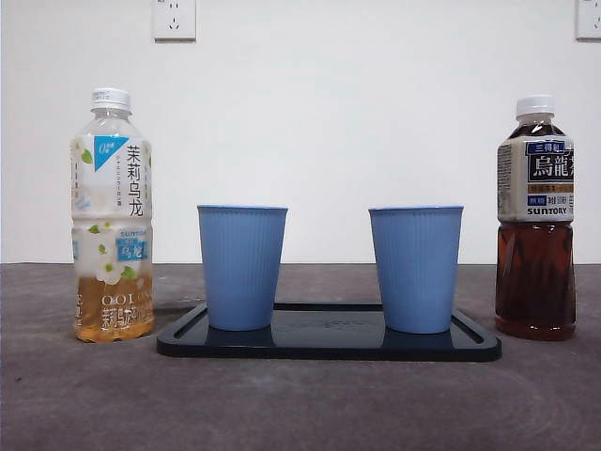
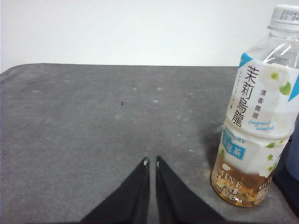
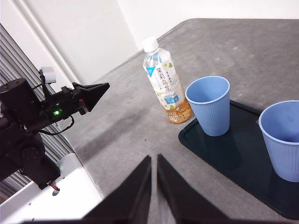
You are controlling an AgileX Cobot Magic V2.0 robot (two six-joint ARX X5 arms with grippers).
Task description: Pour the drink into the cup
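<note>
Two blue ribbed cups (image 1: pixel 241 267) (image 1: pixel 415 269) stand upright on a black tray (image 1: pixel 329 346). A pale jasmine tea bottle (image 1: pixel 112 216) with a white cap stands left of the tray, about a quarter full. To the tray's right stands a dark oolong tea bottle (image 1: pixel 535 225), also capped. My left gripper (image 2: pixel 151 161) is shut and empty, hovering over bare table with the jasmine bottle (image 2: pixel 256 126) off to one side. My right gripper (image 3: pixel 154 158) is shut and empty, high above the table, looking down on the jasmine bottle (image 3: pixel 166 88) and both cups (image 3: pixel 210 105) (image 3: pixel 282 140).
The table is a grey mat (image 1: pixel 300 404) before a white wall with two sockets (image 1: pixel 174 19). The right wrist view shows the left arm (image 3: pixel 51 105) beyond the table's edge, above a white base (image 3: pixel 51 196).
</note>
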